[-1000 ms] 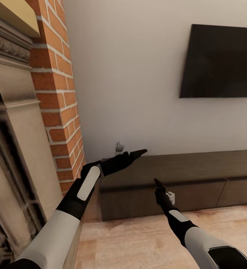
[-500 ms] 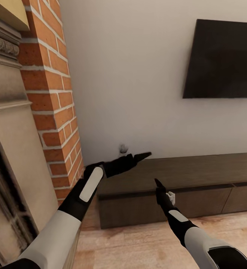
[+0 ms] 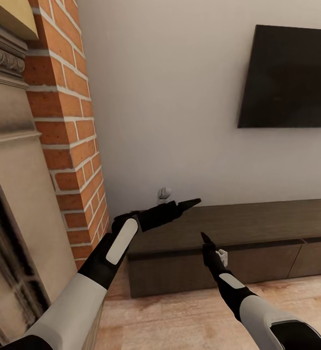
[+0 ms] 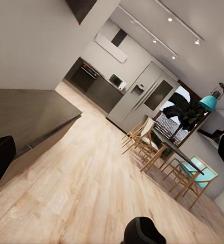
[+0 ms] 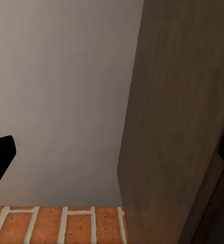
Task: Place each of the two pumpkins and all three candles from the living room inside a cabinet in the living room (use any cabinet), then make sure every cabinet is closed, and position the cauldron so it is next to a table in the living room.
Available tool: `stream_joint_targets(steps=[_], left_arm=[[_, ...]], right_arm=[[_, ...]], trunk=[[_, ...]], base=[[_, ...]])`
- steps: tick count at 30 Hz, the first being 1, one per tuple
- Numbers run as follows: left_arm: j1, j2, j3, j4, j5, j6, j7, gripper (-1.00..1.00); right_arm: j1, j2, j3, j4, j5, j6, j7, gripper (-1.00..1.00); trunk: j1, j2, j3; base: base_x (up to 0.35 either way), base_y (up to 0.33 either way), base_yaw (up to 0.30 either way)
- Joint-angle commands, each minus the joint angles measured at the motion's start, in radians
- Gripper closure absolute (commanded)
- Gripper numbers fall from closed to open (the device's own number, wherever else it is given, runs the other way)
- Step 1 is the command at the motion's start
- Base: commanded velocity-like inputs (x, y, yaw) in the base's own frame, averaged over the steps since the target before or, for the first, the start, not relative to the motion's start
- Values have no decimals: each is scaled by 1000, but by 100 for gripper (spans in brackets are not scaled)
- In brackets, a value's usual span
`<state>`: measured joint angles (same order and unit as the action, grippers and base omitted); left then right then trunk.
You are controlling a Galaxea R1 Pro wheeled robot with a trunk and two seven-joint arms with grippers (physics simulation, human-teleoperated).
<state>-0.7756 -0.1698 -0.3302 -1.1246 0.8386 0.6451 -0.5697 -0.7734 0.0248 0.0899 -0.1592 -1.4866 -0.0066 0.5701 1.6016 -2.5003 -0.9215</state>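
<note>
Both grippers empty: left gripper (image 3: 188,202) out over the cabinet (image 3: 238,228) top, right gripper (image 3: 205,238) low before its drawer front, fingers spread wide in both wrist views. Cabinet drawers look shut; it sits against the wall beside the brick column (image 3: 65,126), under the TV (image 3: 289,78). No pumpkins or candles here. I judge a drawer pull comes next: approach square, hook the top edge, draw straight out.

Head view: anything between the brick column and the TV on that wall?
Mostly bare white wall between the brick column and the TV; low down, the small grey thing is part of the left gripper.
</note>
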Motion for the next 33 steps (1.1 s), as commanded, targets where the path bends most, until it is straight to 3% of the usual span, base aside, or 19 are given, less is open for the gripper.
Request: stream_joint_targets(steps=[1,11,20,33], left_arm=[[-1,0,0,0,7,7,1,-100],[-1,2,1,0,8,10,-1,-100],[-1,5,2,0,9,11,-1,-100],[-3,6,5,2,7,12,1,-100]], right_arm=[[0,0,8,1,-11,-1,4,-100],[-1,0,8,1,-11,-1,-10,-100],[0,0,8,1,-11,-1,-13,-100],[0,1,8,1,-12,0,-15,-100]], trunk=[[0,0,-1],[0,0,-1],[0,0,-1],[0,0,-1]], base=[[0,0,0],[4,0,0],[217,0,0],[9,0,0]])
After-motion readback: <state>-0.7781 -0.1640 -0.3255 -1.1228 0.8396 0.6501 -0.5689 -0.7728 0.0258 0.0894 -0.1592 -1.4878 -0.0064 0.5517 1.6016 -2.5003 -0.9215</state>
